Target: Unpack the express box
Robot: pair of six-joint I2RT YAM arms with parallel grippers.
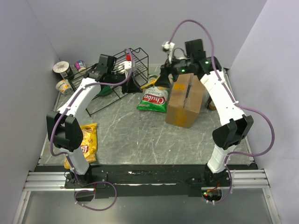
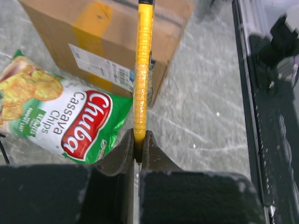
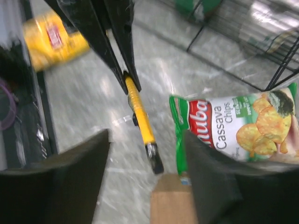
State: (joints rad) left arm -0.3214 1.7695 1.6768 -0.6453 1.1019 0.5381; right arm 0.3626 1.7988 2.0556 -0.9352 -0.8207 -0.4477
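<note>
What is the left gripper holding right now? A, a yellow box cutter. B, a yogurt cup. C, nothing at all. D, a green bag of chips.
A: in the left wrist view the left gripper is shut on a thin yellow box cutter that points toward the cardboard box.

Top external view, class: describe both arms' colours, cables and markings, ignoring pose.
Both the left arm and right arm have white links with black joints. Purple cables loop along each. Green lights glow near the right wrist. Fingers are black.
</note>
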